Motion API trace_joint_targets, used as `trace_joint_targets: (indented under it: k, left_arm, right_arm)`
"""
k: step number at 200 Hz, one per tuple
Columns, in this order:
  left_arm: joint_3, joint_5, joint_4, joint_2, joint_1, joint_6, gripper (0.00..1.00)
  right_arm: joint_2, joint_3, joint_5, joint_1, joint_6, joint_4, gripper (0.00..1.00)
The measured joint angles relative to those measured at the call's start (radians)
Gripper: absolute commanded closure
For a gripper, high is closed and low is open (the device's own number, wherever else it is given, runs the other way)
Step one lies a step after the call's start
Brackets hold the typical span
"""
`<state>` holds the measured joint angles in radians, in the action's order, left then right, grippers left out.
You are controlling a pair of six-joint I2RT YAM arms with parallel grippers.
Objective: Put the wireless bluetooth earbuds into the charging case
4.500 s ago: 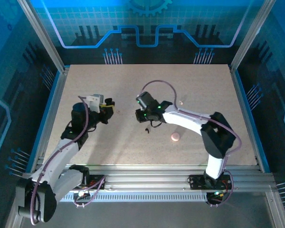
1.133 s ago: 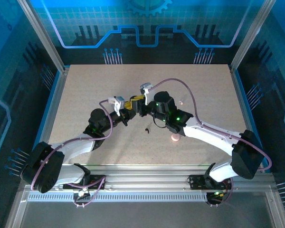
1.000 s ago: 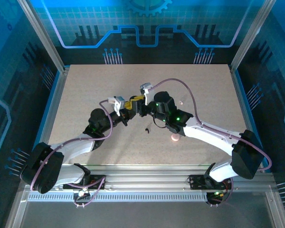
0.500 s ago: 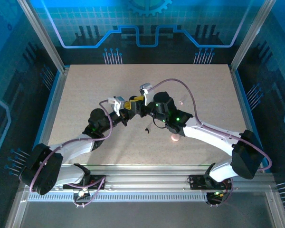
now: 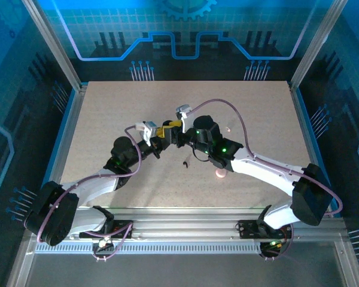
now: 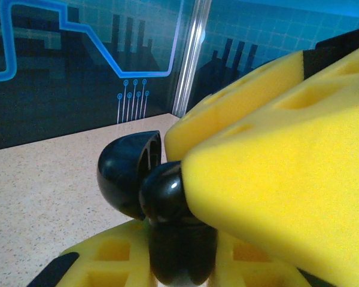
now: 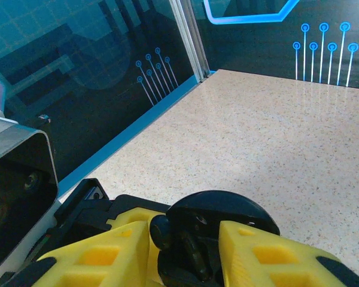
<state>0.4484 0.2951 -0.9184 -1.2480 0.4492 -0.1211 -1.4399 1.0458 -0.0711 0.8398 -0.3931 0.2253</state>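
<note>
Top external view: both arms reach over the middle of the speckled beige desk (image 5: 107, 107), with the left gripper (image 5: 159, 139) and right gripper (image 5: 175, 136) tip to tip. The left gripper is clenched on a glossy black rounded charging case (image 6: 127, 174) with its lid open. The right gripper straddles that case, and it is unclear whether it presses it. One tiny black comma-shaped earbud (image 5: 185, 162) lies on the desk near the grippers, apart from the case.

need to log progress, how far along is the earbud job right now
Done: the charging case is open, gripped by the left gripper. In hand: the right gripper is at its mouth; whether an earbud is seated there I cannot tell. Left: one earbud lies on the table, not yet picked up.
</note>
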Motion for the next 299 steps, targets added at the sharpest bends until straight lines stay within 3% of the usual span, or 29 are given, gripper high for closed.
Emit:
trace_joint_targets:
  k: [120, 204, 299]
  left_arm:
    - [0.000, -0.003, 0.000, 0.005, 0.000, 0.001, 0.92]
    - [0.000, -0.004, 0.000, 0.013, 0.000, 0.020, 0.92]
    - [0.000, -0.004, 0.008, 0.021, 0.000, 0.028, 0.92]
  right_arm:
    - [0.010, 0.000, -0.002, 0.000, -0.002, -0.010, 0.58]
    - [0.029, 0.000, -0.003, 0.000, -0.005, -0.023, 0.50]
    - [0.118, 0.000, 0.051, -0.017, -0.015, -0.023, 0.46]
